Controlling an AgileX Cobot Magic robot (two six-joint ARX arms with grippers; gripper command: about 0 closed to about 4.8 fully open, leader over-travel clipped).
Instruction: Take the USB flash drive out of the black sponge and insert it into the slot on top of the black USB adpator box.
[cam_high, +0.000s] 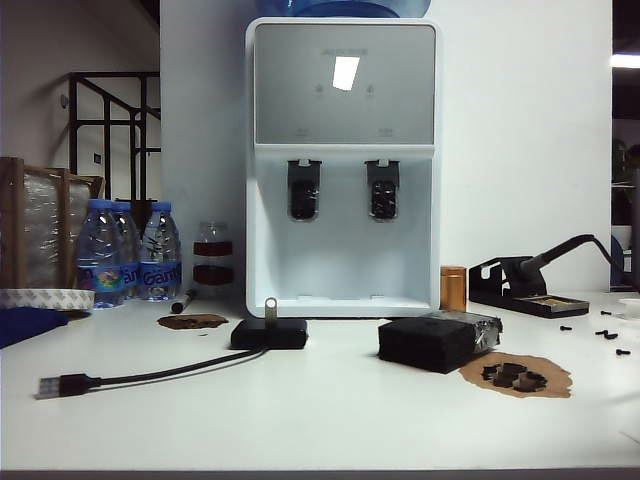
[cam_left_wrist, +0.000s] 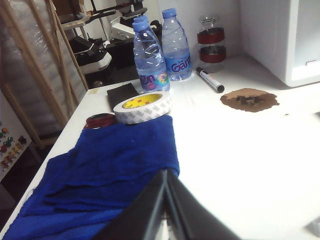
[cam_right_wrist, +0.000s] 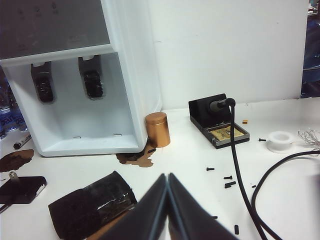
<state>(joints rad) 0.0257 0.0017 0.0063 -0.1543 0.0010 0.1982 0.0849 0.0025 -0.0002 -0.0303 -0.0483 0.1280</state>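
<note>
**Status.** The USB flash drive is standing upright on the top face of the black USB adpator box, loop end up. It is not sitting in the black sponge, which is lying well apart to the right, taped end facing away from the box. The slot itself is hidden under the drive, so seating depth cannot be confirmed. Judged from this, insertion appears done.

**Tools.** The left gripper is hanging over the blue cloth at the left end of the table, jaws pressed together, holding nothing. The right gripper is held well back from the sponge, toward the front, jaws likewise closed tight and empty. Neither is showing in the exterior view.

**Fault risks from here.**
1. Partial seating: if the drive is resting only in the mouth of the slot, any bump to the table or box is likely tipping it over.
2. Box shift: the box looks small and light, w/ nothing pinning it. A pull on its cable, which is trailing toward the left arm's side, is likely dragging the box and drive together.
3. Right-side snag: the soldering iron cord is running close past the right gripper. An arm move thru that zone risks hooking it and pulling the iron stand across the table.
4. Sponge sweep: a low pass of the right gripper toward the box risks shoving the sponge into it.
5. Re-grip error: closed jaws coming down on the drive would be pushing it sideways, not gripping it.
</note>
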